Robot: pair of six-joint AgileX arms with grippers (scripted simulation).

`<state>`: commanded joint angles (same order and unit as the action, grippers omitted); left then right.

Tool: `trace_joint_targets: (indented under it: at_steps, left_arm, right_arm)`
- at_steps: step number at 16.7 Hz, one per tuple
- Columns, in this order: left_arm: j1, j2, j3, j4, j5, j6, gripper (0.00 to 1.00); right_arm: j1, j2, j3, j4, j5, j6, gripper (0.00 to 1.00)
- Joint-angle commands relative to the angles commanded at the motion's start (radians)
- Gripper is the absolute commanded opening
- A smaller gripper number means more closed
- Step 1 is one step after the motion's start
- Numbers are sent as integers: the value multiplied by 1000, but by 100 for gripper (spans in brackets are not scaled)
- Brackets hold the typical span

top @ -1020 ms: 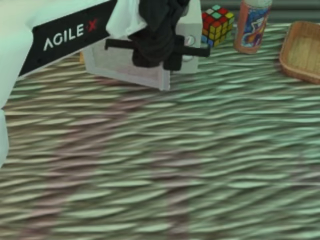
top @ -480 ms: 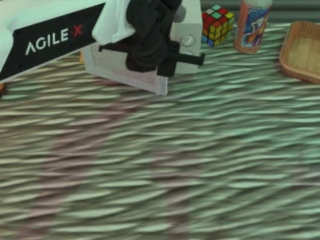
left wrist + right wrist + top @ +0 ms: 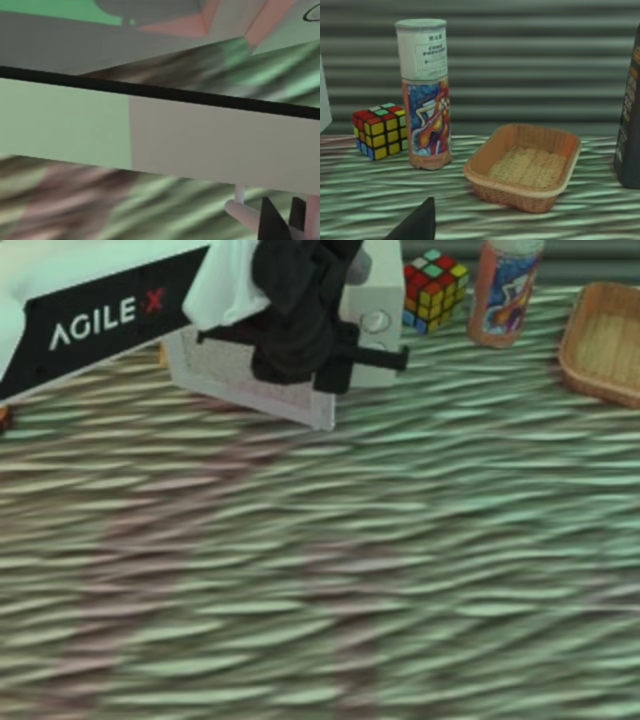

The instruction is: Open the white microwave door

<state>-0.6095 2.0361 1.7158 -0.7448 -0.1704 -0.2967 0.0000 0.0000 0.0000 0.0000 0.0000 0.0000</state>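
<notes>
The white microwave (image 3: 375,315) stands at the table's far left, largely under my left arm. Its door (image 3: 245,380), white with a grey mesh window, is swung partly out, with the free edge toward the table's front. My left gripper (image 3: 330,370) hangs over that free edge. In the left wrist view the door's top edge (image 3: 225,145) crosses as a pale band, and my left gripper (image 3: 282,220) is shut on the white bar handle (image 3: 242,212). Of my right gripper (image 3: 420,225) only a black sliver shows, far from the microwave.
A Rubik's cube (image 3: 435,288) sits just right of the microwave, then a tall popcorn can (image 3: 505,290) and a wicker basket (image 3: 568,350) at the far right. A dark bottle (image 3: 630,115) stands to the right of the basket in the right wrist view.
Over the first half second my left arm drew leftward and the door swung a little farther out. Since then nothing has moved.
</notes>
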Motion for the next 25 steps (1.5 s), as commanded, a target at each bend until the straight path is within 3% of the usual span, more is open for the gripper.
trace_joint_targets:
  at_steps: [13,25]
  left_arm:
    - [0,0,0,0,0,0,0]
    - [20,-78,-113,50,56,101,0]
  right_arm:
    - [0,0,0,0,0,0,100]
    - [0,0,0,0,0,0,100]
